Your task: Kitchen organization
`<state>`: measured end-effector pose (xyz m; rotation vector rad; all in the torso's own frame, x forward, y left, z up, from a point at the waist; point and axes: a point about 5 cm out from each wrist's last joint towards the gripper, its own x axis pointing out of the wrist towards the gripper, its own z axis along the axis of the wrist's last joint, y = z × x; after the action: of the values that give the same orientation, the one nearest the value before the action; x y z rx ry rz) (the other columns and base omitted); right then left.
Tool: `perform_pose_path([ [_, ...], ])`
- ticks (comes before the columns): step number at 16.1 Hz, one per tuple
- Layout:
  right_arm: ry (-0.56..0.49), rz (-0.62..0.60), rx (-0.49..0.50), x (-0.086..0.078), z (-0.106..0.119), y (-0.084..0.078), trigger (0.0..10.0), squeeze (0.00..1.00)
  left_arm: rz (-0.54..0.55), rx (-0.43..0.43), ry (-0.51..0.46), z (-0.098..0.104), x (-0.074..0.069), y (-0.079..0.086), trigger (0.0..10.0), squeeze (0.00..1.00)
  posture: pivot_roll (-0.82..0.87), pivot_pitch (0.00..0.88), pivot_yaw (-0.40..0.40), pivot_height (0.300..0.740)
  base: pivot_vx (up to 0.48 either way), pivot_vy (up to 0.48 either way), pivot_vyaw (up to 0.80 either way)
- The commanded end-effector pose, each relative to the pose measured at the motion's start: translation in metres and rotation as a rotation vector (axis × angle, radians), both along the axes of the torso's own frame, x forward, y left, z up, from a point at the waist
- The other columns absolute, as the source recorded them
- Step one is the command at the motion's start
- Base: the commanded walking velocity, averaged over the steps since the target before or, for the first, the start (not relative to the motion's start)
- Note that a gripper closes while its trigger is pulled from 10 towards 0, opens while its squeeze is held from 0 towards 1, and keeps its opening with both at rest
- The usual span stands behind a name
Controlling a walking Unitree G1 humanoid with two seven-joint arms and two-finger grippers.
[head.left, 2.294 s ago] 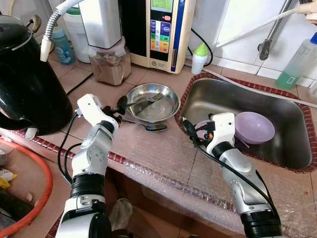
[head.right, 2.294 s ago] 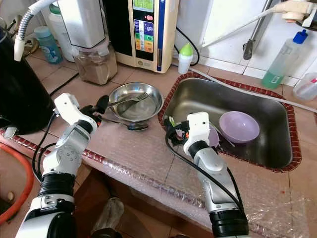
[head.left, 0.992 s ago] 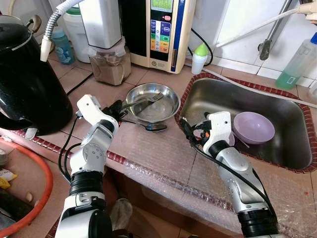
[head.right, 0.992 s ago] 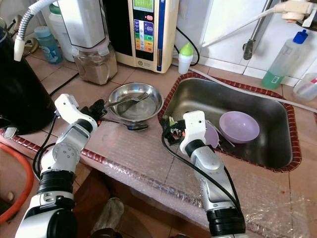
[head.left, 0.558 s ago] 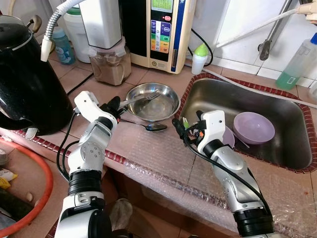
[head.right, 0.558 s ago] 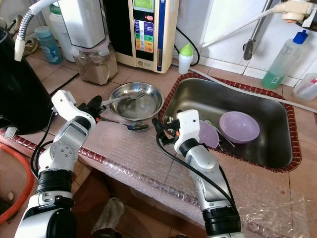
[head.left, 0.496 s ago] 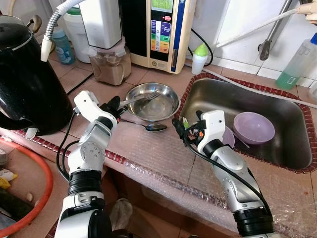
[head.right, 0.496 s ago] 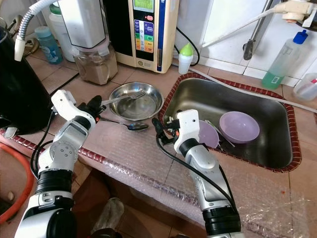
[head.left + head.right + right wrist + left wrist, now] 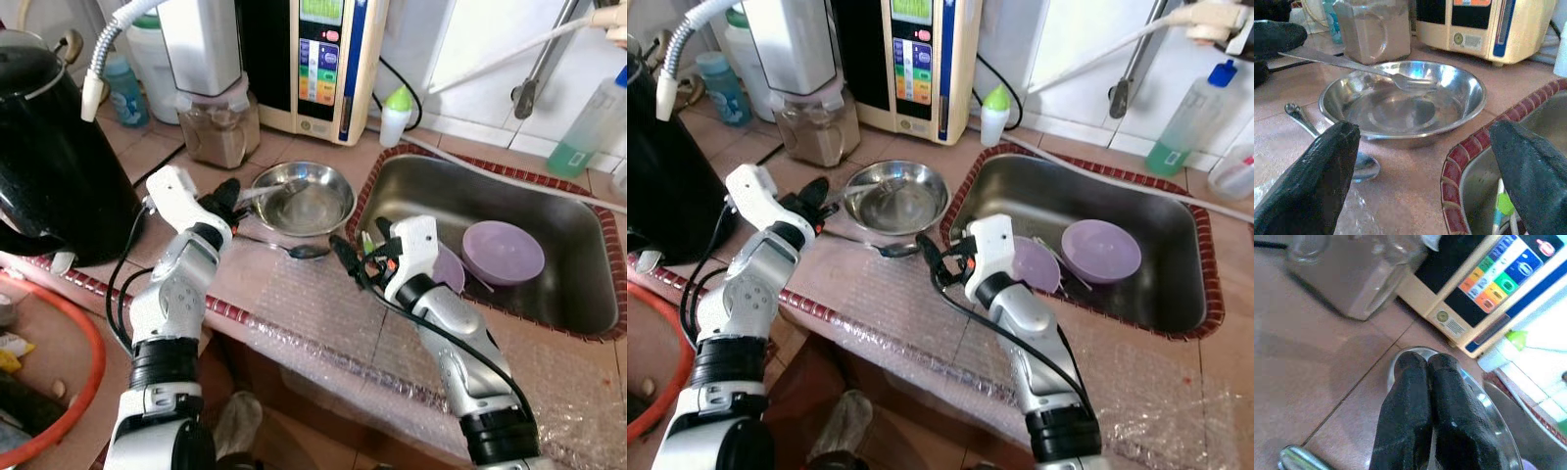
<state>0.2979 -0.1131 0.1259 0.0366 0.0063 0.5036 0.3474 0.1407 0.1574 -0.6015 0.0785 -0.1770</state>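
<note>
Our left pincer (image 9: pixel 227 193) was pinched shut on the fork (image 9: pixel 1352 64) handle, holding it lifted so its tines hung over the steel bowl (image 9: pixel 306 198). Our right pincer (image 9: pixel 933 262) stood wide open, empty, just above the tabletop (image 9: pixel 294 294) between bowl and sink (image 9: pixel 588 294). A spoon (image 9: pixel 294 251) lay on the tabletop, just in front of the bowl. Bubble wrap (image 9: pixel 892 313) covered the near tabletop edge. In the sink sat a purple bowl (image 9: pixel 503 252). Behind the steel bowl stood a jar of brown powder (image 9: pixel 216 132) and a cream machine (image 9: pixel 328 59) with coloured buttons.
</note>
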Motion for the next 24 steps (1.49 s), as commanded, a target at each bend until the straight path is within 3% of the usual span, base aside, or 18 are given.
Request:
perform_pose_path([
  [1, -0.028, -0.027, 0.003, 0.004, 0.006, -0.003, 10.0, 0.00, -0.050, 0.043, -0.025, 0.006, -0.001, -0.007, 0.0, 0.00, 0.04, 0.004, 0.006, 0.740, 0.000, 0.000, 0.00],
  [4, -0.091, -0.107, 0.022, 0.012, 0.017, -0.011, 10.0, 0.00, -0.147, 0.102, -0.073, 0.012, -0.006, -0.020, 0.0, 0.00, 0.04, 0.004, 0.008, 0.740, 0.000, 0.000, 0.00],
  [5, -0.109, -0.066, 0.021, 0.013, 0.022, -0.007, 10.0, 0.00, -0.207, 0.132, -0.105, 0.016, -0.011, -0.028, 0.0, 0.00, 0.04, 0.003, 0.010, 0.740, 0.000, 0.000, 0.00],
  [8, -0.185, 0.007, -0.055, 0.011, 0.029, 0.003, 10.0, 0.00, -0.240, 0.165, -0.149, 0.024, -0.014, -0.033, 0.0, 0.00, 0.04, 0.002, 0.012, 0.740, 0.000, 0.000, 0.00],
  [10, -0.229, 0.070, -0.116, 0.012, 0.032, 0.009, 10.0, 0.00, -0.261, 0.213, -0.210, 0.036, -0.015, -0.037, 0.0, 0.00, 0.05, 0.003, 0.012, 0.740, 0.000, 0.000, 0.00],
  [16, -0.407, 0.243, -0.404, 0.008, 0.033, 0.019, 10.0, 0.00, -0.343, 0.254, -0.255, 0.046, -0.019, -0.053, 0.0, 0.00, 0.04, 0.000, 0.021, 0.740, 0.000, 0.000, 0.00],
  [20, -0.455, 0.217, -0.469, 0.015, 0.032, 0.019, 10.0, 0.00, -0.382, 0.290, -0.284, 0.052, -0.023, -0.059, 0.0, 0.00, 0.04, 0.000, 0.023, 0.740, 0.000, 0.000, 0.00],
  [24, -0.474, 0.157, -0.451, 0.024, 0.033, 0.022, 10.0, 0.00, -0.369, 0.319, -0.287, 0.053, -0.024, -0.054, 0.0, 0.00, 0.06, 0.000, 0.018, 0.740, 0.000, 0.000, 0.00],
])
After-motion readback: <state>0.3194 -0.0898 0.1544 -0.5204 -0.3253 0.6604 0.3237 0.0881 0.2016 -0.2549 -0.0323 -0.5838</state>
